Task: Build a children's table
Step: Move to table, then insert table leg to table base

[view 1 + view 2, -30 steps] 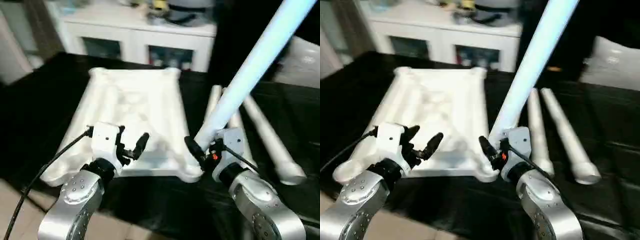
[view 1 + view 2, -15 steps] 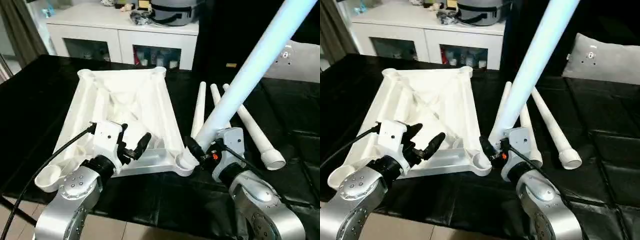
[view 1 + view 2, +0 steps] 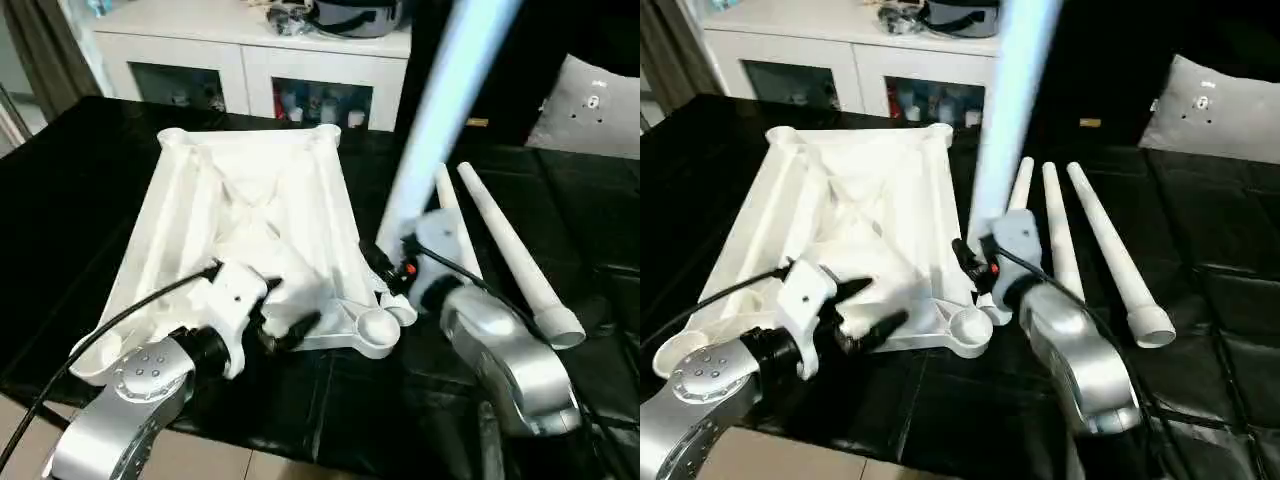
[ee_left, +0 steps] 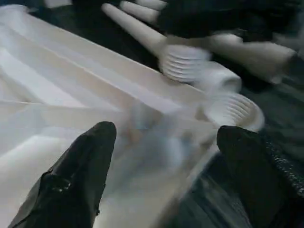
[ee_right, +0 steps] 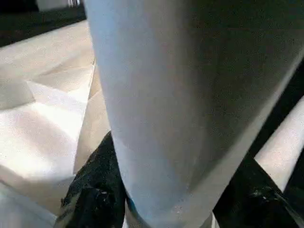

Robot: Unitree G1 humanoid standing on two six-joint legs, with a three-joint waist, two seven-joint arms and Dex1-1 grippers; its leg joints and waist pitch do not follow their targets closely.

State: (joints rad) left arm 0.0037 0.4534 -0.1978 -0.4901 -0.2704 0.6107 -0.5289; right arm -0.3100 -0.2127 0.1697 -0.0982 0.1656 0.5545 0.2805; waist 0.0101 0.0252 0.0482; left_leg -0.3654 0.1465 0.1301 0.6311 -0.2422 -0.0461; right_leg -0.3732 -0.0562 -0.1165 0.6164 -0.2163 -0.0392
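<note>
The right gripper is clamped on a long white table leg that rises steeply to the top edge of the left eye view, a bit right of centre; the left gripper sits in the lower middle with its black fingers spread wide, holding nothing, right over the near rim of the tabletop. That tabletop lies underside up on the black table, filling the middle left of the frame; its round corner socket is just below centre, right next to the foot of the held leg; more spare legs lie on the black surface at the right. A white cabinet runs along the top, and a grey-white cushion sits in the upper right corner.

Right eye view is the same scene; three spare legs fan out right of centre there.

Left wrist view: two black fingers far apart at the lower corners, the ribbed white tabletop between them; a ribbed socket at the right edge of the middle, blurry.

Right wrist view: the leg fills the centre, with a black finger against it on either side at the bottom; tabletop on the left.
</note>
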